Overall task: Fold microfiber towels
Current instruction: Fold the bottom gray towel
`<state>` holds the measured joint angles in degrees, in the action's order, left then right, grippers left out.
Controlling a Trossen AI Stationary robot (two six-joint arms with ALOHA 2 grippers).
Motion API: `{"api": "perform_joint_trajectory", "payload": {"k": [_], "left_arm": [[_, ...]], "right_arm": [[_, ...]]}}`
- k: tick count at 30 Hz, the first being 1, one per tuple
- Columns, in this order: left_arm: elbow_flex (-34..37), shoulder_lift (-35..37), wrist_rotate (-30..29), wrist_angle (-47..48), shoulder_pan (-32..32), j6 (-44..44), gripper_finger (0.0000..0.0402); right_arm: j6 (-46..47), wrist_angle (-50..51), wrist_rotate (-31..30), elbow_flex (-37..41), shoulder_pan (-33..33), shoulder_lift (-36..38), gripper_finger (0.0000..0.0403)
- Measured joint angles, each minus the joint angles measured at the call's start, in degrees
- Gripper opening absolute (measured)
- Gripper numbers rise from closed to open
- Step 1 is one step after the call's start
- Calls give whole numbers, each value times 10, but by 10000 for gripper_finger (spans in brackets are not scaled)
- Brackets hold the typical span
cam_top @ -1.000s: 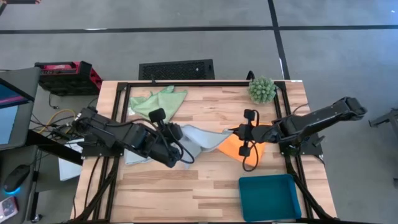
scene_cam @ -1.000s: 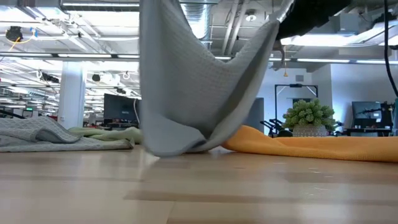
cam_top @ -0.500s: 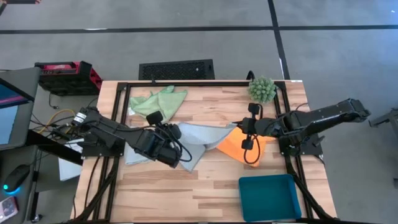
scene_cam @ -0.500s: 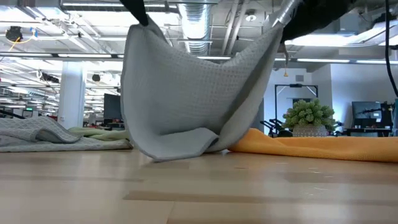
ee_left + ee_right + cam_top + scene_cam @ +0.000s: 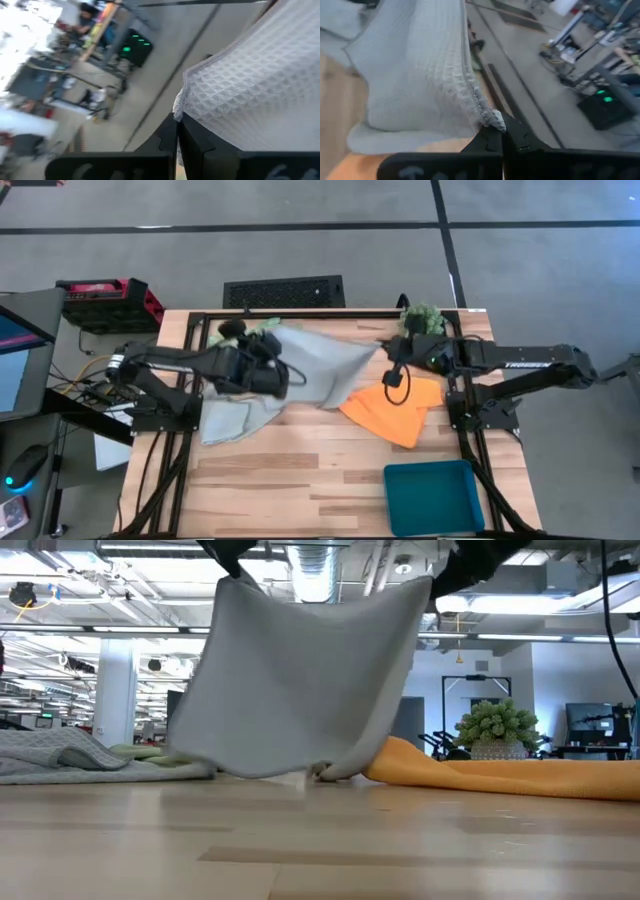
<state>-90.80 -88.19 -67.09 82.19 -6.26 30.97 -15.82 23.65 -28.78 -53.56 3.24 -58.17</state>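
The left claw (image 5: 268,343) was pinched tight on one top corner of the blue-grey towel (image 5: 315,360), and the right claw (image 5: 392,348) was clamped on the other top corner. Between them the waffle-textured cloth hung spread like a sheet, its lower edge just brushing the wooden surface (image 5: 300,480) in the low view. It sat toward twelve o'clock of the surface's centre. The orange towel (image 5: 392,408) lay flat toward three o'clock of centre, partly under the hanging cloth. A second blue-grey towel (image 5: 228,420) lay crumpled toward nine o'clock, half covered by the left arm. The light green towel (image 5: 262,326) showed only as a sliver near eleven o'clock. A spiky green plant (image 5: 422,318) stood at one o'clock, partly behind the right arm, and a teal tray (image 5: 433,496) rested at five o'clock. Beyond lay a grey floor and an open workshop with ceiling ducts.
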Motion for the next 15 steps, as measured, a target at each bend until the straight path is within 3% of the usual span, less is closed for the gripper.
{"api": "perform_joint_trajectory", "payload": {"k": [8,11,15], "left_arm": [[-3,25,-93,-92,69,-158,0],[-3,34,-82,-132,90,-200,0],[-2,37,-22,-142,99,-211,0]], "right_arm": [[-102,-29,0,-71,83,1,4],[-119,-34,1,-89,107,1,4],[-109,-1,9,-90,119,1,4]]}}
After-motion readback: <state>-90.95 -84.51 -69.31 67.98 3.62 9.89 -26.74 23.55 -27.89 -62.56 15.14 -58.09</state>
